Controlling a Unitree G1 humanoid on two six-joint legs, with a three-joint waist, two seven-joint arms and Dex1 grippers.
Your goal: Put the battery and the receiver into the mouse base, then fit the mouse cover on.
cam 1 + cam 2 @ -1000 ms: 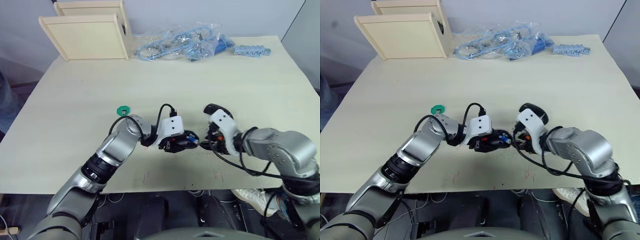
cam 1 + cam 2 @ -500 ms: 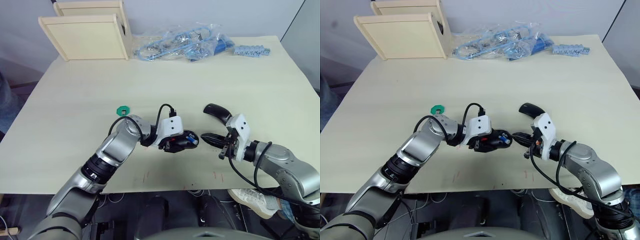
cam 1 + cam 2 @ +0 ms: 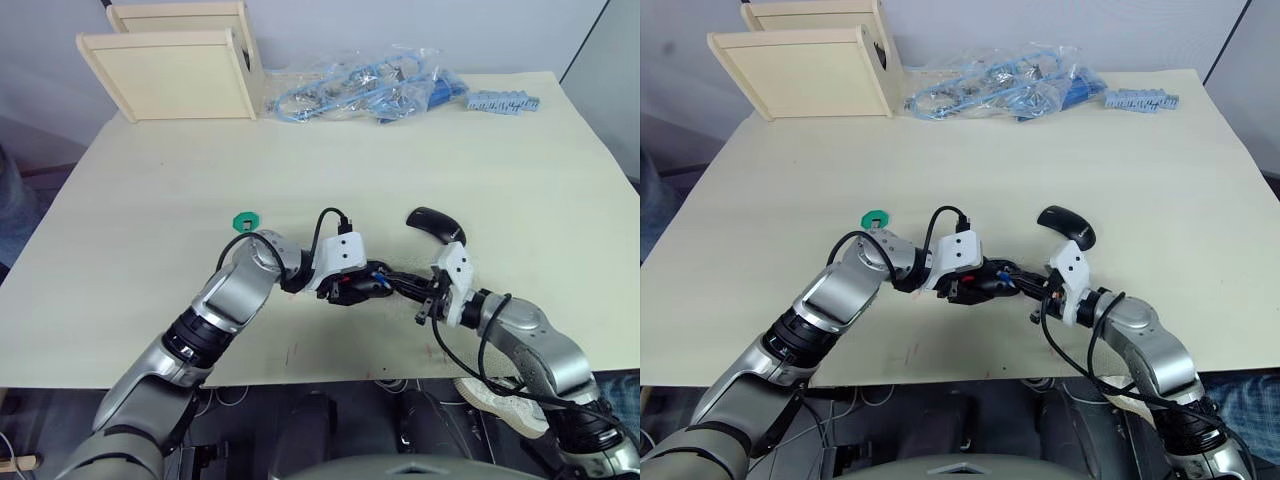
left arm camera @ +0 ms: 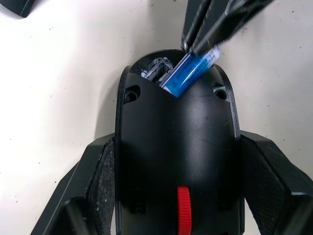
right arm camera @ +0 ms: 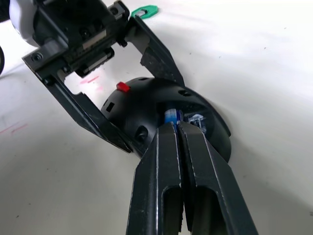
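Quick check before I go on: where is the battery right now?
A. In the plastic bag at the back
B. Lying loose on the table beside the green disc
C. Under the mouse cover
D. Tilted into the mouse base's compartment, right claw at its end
D: the battery leans into the mouse base held by the left claw, with the shut right claw at its upper end.

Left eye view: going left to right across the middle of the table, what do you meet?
Green disc → left claw gripping the mouse base → right claw at the battery → mouse cover.

Left gripper [image 4: 178, 196] flanking mouse base [image 4: 177, 161]; mouse cover [image 3: 435, 224] near, green disc, wooden box and plastic bag also on table [image 3: 150, 200].
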